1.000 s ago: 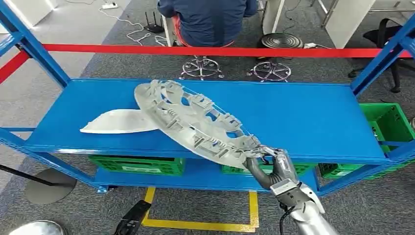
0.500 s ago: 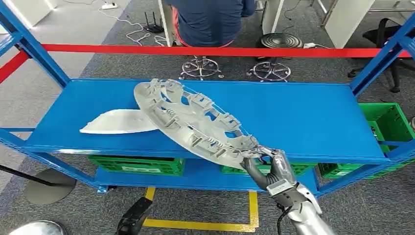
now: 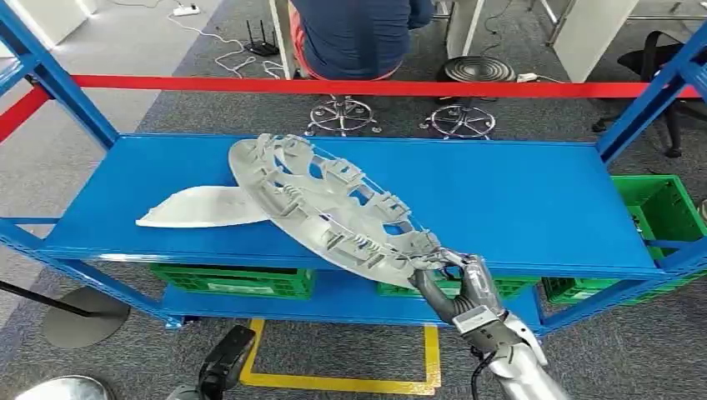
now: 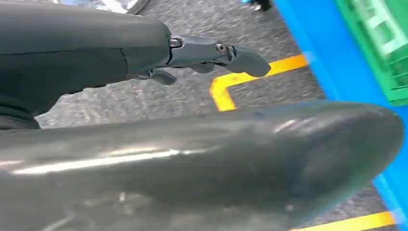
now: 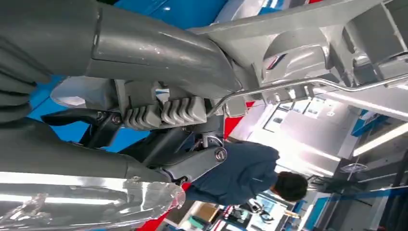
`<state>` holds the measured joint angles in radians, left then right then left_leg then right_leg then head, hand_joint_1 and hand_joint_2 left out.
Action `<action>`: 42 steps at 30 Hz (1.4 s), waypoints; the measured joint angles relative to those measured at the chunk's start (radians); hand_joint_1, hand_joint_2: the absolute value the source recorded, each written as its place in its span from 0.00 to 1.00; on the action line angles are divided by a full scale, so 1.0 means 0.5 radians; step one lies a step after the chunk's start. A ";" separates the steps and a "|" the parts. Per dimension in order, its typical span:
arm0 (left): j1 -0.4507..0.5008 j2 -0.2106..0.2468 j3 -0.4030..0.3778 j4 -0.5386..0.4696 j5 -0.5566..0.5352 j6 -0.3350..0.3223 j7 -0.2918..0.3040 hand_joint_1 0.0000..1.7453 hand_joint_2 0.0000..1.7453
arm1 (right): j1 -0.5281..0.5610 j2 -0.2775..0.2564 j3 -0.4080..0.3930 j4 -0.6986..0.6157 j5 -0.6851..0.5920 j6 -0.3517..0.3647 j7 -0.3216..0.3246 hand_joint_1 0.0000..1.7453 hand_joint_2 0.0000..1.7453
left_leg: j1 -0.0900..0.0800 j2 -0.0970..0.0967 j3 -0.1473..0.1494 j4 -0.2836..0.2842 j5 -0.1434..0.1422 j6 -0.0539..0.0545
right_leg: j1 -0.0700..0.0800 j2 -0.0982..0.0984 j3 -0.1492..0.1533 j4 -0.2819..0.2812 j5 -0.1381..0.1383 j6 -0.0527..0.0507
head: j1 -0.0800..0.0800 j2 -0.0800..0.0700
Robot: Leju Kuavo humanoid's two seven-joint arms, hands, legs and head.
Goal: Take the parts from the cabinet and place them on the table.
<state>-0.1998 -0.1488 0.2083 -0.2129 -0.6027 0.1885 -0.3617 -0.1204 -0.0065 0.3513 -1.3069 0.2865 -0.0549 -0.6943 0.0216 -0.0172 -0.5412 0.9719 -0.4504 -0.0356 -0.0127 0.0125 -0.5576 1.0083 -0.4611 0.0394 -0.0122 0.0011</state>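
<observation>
The right hand (image 3: 457, 283) grips the near right rim of the grey wheel cover (image 3: 325, 208), thumb under and fingers (image 3: 481, 279) curled over the edge. The cover tilts up over the blue shelf (image 3: 517, 200), its far left edge beside a white curved part (image 3: 204, 208) lying flat on the shelf. The left hand (image 4: 211, 53) hangs over the floor, holding nothing, its fingers loosely apart.

No legible text or labels.
</observation>
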 joint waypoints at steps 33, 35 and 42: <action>-0.010 0.016 -0.008 -0.009 -0.263 0.699 0.620 0.00 1.00 | -0.015 0.096 0.351 0.104 -0.111 0.253 -0.001 1.00 1.00 | 0.002 0.001 0.001 0.000 0.002 -0.002 | 0.002 0.002 0.001 0.000 0.002 -0.002 | 0.000 0.000; -0.003 0.028 -0.009 -0.009 -0.291 0.745 0.669 0.00 1.00 | -0.024 0.098 0.362 0.113 -0.122 0.249 -0.001 0.99 1.00 | 0.002 0.001 0.001 0.000 0.002 -0.002 | 0.002 0.002 0.001 0.000 0.001 -0.002 | 0.000 0.000; 0.022 0.081 -0.002 -0.009 -0.272 0.816 0.717 0.00 1.00 | -0.032 0.098 0.403 0.124 -0.161 0.257 -0.002 0.98 1.00 | 0.002 0.001 0.001 0.000 0.002 -0.002 | 0.002 0.002 0.001 0.001 0.001 -0.002 | 0.001 0.000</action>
<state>-0.1889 -0.1083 0.2071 -0.2174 -0.7389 0.5966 -0.0031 -0.1363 0.0427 0.5528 -1.2448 0.2060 0.0736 -0.6950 0.0227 -0.0168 -0.5406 0.9718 -0.4495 -0.0367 -0.0116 0.0137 -0.5572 1.0085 -0.4604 0.0385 -0.0118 0.0011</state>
